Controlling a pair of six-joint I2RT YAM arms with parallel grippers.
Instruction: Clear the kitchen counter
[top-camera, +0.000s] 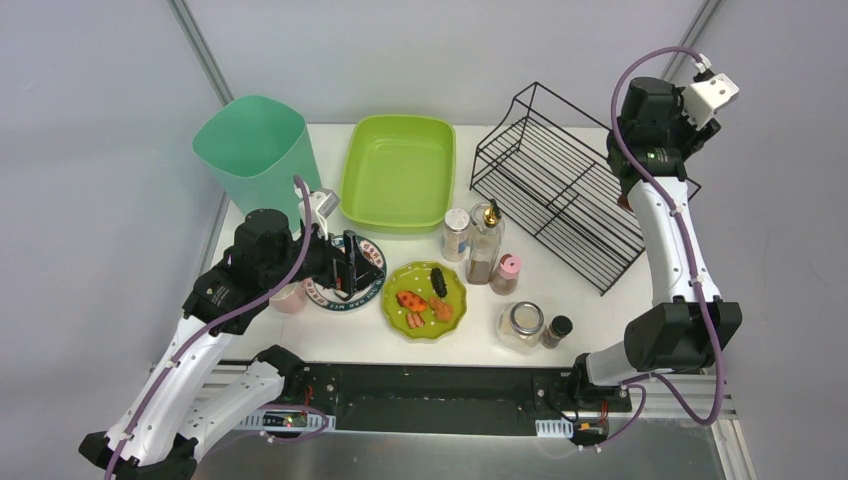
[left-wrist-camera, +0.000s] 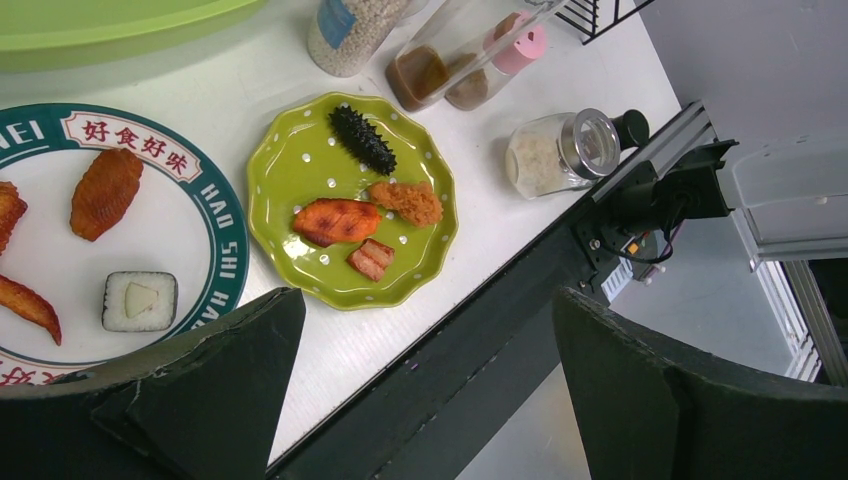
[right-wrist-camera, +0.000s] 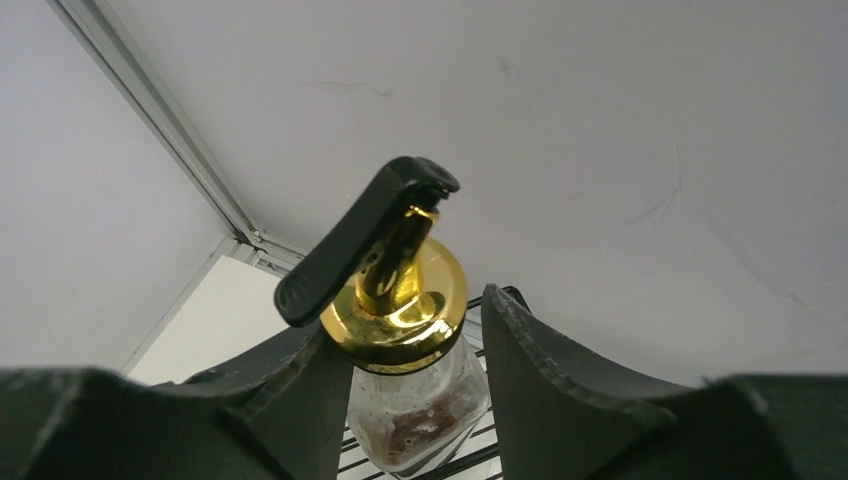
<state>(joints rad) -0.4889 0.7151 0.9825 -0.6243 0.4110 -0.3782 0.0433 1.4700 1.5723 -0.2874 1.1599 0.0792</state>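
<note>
The white kitchen counter (top-camera: 600, 310) carries a scalloped green plate (top-camera: 452, 278) with food pieces and a white plate with a teal rim (top-camera: 372, 290). Both plates also show in the left wrist view, the green one (left-wrist-camera: 290, 170) and the teal-rimmed one (left-wrist-camera: 215, 215). My left gripper (top-camera: 350, 268) hovers over the teal-rimmed plate; its jaws (left-wrist-camera: 428, 330) are wide open and empty. My right gripper (top-camera: 692, 136) is raised over the black wire rack (top-camera: 560, 200), half open around a glass bottle (right-wrist-camera: 400, 300) with a gold cap and black lever.
A lime-green tub (top-camera: 350, 175) and a teal bin (top-camera: 258, 150) stand at the back. A shaker (top-camera: 457, 233), a gold-topped bottle (top-camera: 486, 245), a pink-capped shaker (top-camera: 506, 272), a glass jar (top-camera: 521, 325) and a small dark-capped jar (top-camera: 556, 330) stand mid-counter. A pink cup (top-camera: 290, 297) is left.
</note>
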